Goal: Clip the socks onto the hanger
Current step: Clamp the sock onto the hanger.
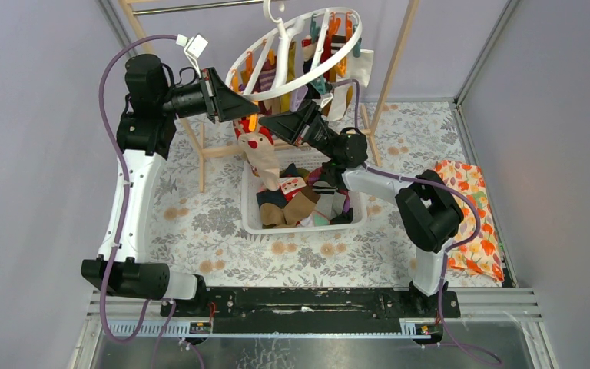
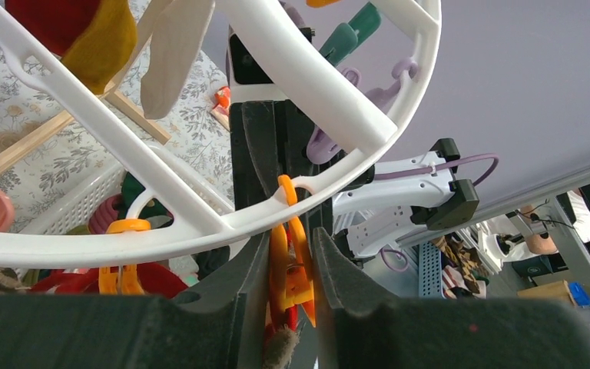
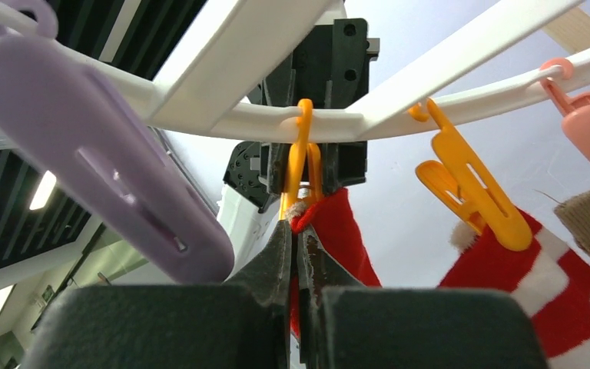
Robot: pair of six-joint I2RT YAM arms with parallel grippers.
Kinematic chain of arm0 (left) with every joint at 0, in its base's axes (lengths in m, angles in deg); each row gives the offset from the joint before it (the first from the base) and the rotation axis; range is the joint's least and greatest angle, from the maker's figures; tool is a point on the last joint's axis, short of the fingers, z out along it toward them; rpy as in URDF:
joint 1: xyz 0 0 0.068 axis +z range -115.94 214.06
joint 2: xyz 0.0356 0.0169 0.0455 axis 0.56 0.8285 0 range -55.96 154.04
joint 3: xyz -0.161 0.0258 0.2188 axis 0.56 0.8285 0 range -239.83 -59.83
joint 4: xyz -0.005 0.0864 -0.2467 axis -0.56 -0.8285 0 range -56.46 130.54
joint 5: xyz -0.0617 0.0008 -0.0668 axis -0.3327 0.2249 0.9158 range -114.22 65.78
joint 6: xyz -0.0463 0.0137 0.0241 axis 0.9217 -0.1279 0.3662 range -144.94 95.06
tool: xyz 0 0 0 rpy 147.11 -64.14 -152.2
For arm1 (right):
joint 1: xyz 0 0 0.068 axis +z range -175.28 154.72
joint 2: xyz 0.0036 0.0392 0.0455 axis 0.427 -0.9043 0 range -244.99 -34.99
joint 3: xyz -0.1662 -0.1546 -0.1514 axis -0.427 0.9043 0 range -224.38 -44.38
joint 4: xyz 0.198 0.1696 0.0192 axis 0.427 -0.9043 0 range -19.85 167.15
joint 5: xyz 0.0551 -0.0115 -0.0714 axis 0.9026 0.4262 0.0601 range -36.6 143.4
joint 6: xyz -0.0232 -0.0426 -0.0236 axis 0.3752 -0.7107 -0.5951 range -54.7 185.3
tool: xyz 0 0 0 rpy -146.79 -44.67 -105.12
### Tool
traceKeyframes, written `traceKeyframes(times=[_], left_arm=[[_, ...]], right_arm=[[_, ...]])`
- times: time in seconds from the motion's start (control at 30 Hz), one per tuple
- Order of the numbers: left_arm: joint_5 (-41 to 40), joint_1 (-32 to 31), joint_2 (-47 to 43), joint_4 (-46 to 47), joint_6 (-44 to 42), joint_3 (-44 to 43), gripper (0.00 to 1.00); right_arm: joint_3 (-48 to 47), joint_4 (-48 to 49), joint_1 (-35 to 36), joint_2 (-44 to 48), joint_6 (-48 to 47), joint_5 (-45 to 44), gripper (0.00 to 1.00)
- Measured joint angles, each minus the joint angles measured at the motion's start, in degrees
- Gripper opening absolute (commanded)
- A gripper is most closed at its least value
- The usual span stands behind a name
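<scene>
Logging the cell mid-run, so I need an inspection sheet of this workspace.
Surface: floral table cover, lying flat.
Job's things: hanger tilted on wooden rack; Santa sock at orange clip; loose socks in white basket.
Clutter: orange floral cloth at right edge.
Grippers: left gripper partly open around orange clip; right gripper shut on Santa sock.
Cables: purple cables along both arms.
Surroundings: grey walls.

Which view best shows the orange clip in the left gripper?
Left wrist: the orange clip hangs from the hanger between the left gripper's fingers. Right wrist shows its top above the red sock; top external, a speck.
</scene>
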Motion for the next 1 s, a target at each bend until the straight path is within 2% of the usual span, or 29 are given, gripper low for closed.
traceKeyframes(times=[0.07, 0.37, 0.4, 0.6, 0.67, 0.73, 0.9, 1.0], left_arm=[[-0.02, 0.0, -0.11, 0.24, -0.04, 0.28, 0.51], [0.63, -0.07, -1.66, 0.74, -0.92, 1.09, 0.88], [0.61, -0.07, -1.86, 0.72, -1.2, 1.09, 0.92], [-0.63, -0.04, -3.56, -1.2, -4.39, 1.16, 0.95], [-2.05, -0.04, -5.03, -3.48, -7.26, 2.32, 0.92], [-2.69, 0.0, -5.73, -4.09, -8.39, 3.21, 0.82], [-4.39, 0.15, -7.76, -6.71, -12.33, 7.61, 0.44], [-5.51, 0.22, -7.28, -7.72, -13.77, 8.13, 0.24]], right_arm=[[-0.28, 0.0, 0.2, -0.02, 0.0, -0.02, 0.0], [-0.85, 0.0, 0.7, -0.02, -0.02, -3.72, 0.0], [-0.76, 0.0, 0.72, -0.02, -0.07, -4.2, 0.03], [0.33, -0.02, 0.74, -0.07, 0.0, -6.47, 0.19], [0.33, 0.0, 0.79, -0.11, 0.13, -6.93, 0.21], [0.33, 0.02, 0.79, -0.26, 0.17, -7.41, 0.22], [0.33, 0.0, 0.79, -0.7, 0.17, -7.48, 0.28], [0.5, 0.0, 0.79, -0.74, 0.15, -7.48, 0.32]])
